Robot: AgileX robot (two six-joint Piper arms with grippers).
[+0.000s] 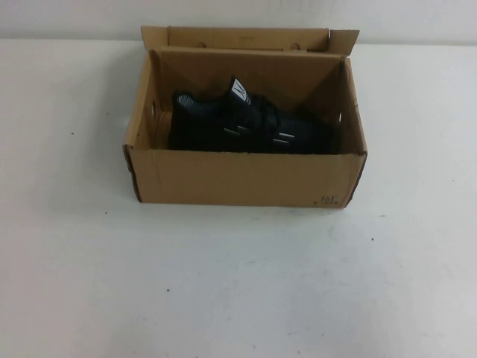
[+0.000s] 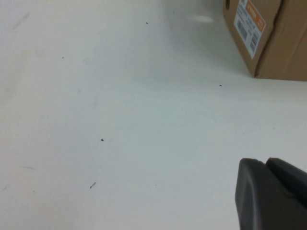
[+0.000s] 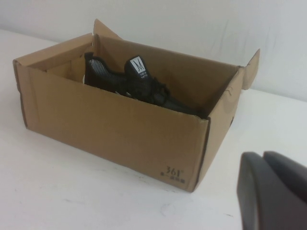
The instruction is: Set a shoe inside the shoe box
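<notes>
With the black mesh sneaker lying inside the open cardboard shoe box on the table, the task is appearing complete, the left gripper and right gripper hanging apart from the box, both closed and empty.

Shoe in open box

Black mesh shoe lies inside the brown cardboard box, upright on its sole, heel toward the robot's left, toe toward its right. White tag on tongue, small white dashes on side. Box lid flap stands open at the far side. Box rests on the white table
</notes>
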